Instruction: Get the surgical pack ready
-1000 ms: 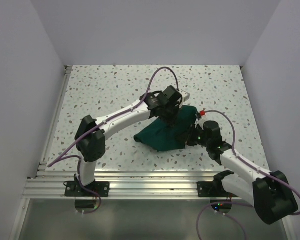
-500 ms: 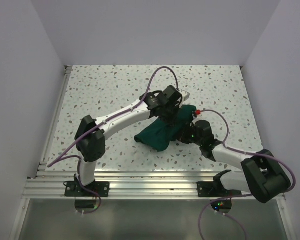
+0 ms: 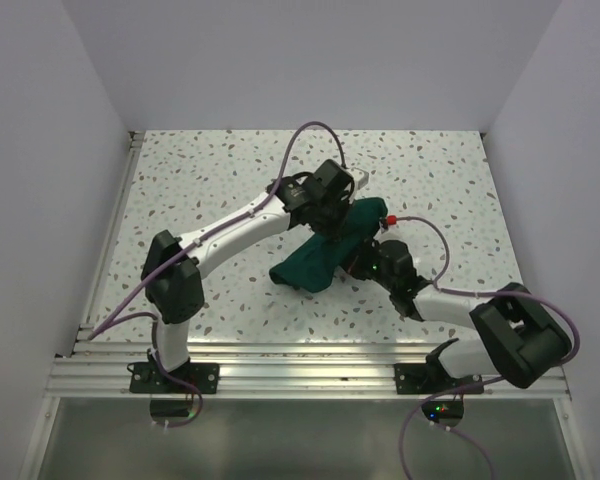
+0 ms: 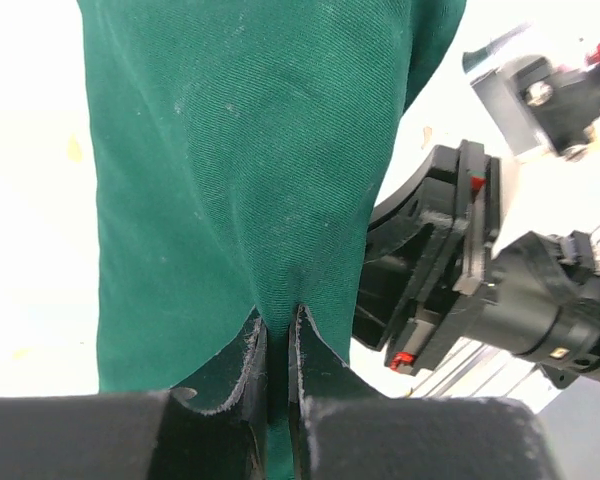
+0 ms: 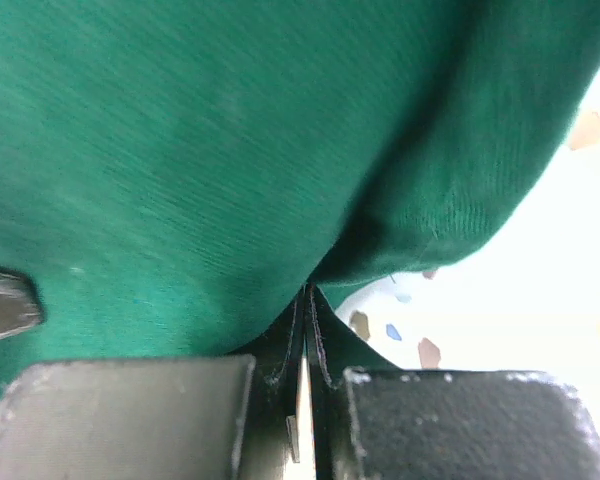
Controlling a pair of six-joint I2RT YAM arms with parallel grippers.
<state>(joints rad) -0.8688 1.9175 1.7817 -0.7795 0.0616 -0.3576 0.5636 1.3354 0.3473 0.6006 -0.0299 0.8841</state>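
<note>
The surgical pack (image 3: 310, 265) is a dark green fabric sheet, bunched and drawn up in a long slanted fold over the middle of the table. My left gripper (image 3: 333, 222) reaches down onto its upper part. In the left wrist view this gripper (image 4: 277, 338) is shut on a fold of the pack (image 4: 250, 150) that runs between the fingers. My right gripper (image 3: 360, 262) sits low against the pack's right side. In the right wrist view its tips (image 5: 307, 296) are shut, nipping the lower edge of the fabric (image 5: 230, 150).
A shiny steel corner (image 3: 364, 181) peeks out behind the left wrist. The right arm's black wrist body (image 4: 460, 260) stands close beside the left gripper. Speckled tabletop (image 3: 210, 180) surrounds the pack, with white walls on three sides and an aluminium rail (image 3: 280, 350) at the near edge.
My right gripper has slid left against the pack and closed. The left gripper has moved up and back with the fabric, stretching it into a longer fold.
</note>
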